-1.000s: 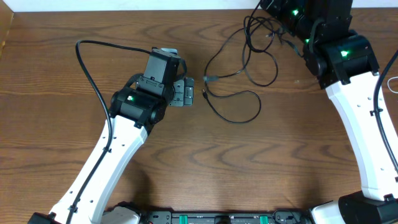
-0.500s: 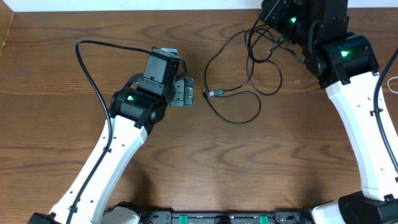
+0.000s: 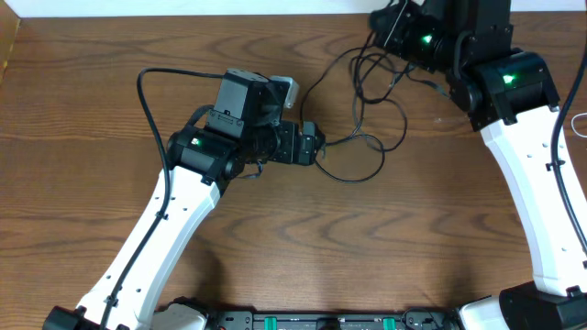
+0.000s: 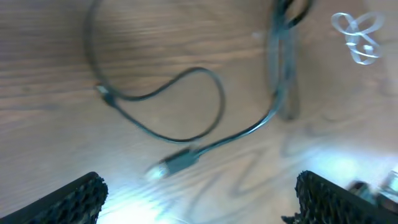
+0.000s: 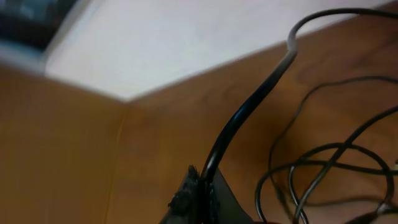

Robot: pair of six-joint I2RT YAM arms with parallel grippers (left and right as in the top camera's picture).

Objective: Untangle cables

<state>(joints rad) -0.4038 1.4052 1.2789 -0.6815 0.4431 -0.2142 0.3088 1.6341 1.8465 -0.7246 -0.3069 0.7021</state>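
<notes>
Thin black cables (image 3: 367, 158) lie looped on the wooden table, with a denser tangle (image 3: 378, 75) toward the back. My left gripper (image 3: 316, 145) stands open just left of the front loop. In the left wrist view its fingertips (image 4: 74, 199) are spread wide over a cable plug (image 4: 180, 160), and the black loop (image 4: 186, 106) lies beyond them. My right gripper (image 3: 378, 23), at the back edge, is shut on a black cable (image 5: 249, 106); the right wrist view shows the gripper (image 5: 204, 190) pinching it, with more black loops (image 5: 323, 155) beside. A white cable (image 4: 357, 34) lies apart.
The same white cord (image 3: 580, 124) shows at the table's right edge. The table's back edge meets a white wall (image 5: 174, 43). The left arm's own thick black cable (image 3: 151, 101) arcs over the left half of the table.
My left gripper has moved right, up to the plug end of the front loop. My right gripper has moved left along the back edge, dragging the tangle with it.
</notes>
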